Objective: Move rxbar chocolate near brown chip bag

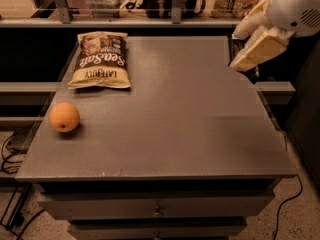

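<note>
The table (165, 134) top is matt grey, faintly grainy. The brown chip bag (101, 60) looks like crinkly, slightly glossy film. The orange (64, 117) has dull skin. The gripper (246, 58), above the table's far right corner, looks smooth cream plastic.

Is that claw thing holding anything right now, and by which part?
Yes. The claw hangs over the table's far right corner, gripping a thin dark object between its fingers. The brown chip bag lies untouched.

**White arm, cream gripper**

A rounded, glossy white arm housing (300, 6) is seen at the upper right, marked by one small dark hole. Just below and left of it, the gripper (247, 49) is seen: cream-coloured and flat-sided.
</note>
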Robot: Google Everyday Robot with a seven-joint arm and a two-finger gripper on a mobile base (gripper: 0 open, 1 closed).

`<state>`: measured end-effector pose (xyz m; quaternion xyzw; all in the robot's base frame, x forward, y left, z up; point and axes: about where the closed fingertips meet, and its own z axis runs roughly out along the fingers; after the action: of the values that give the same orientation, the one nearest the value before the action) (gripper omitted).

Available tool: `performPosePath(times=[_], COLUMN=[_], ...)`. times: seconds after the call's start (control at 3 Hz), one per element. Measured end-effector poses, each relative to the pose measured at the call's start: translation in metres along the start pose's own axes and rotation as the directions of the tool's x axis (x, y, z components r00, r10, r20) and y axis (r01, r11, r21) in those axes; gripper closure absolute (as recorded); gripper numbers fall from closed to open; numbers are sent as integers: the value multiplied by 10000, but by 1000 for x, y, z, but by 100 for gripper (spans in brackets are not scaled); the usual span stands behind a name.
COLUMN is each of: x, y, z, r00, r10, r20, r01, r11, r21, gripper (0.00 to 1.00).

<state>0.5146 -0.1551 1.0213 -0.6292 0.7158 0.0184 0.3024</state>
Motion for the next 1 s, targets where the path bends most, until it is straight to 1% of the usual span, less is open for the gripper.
performPosePath(times=[0.33,0.67,1.0], x=[-12,-52,-91], y=[0,0,-5], z=[26,81,133], r00=[9980,9796,9446], r10=[357,723,1027], r20=[517,1876,3119], r01=[-355,-675,-912], r11=[9994,9972,9945], r21=[-36,-318,-512], gripper=[100,100,100])
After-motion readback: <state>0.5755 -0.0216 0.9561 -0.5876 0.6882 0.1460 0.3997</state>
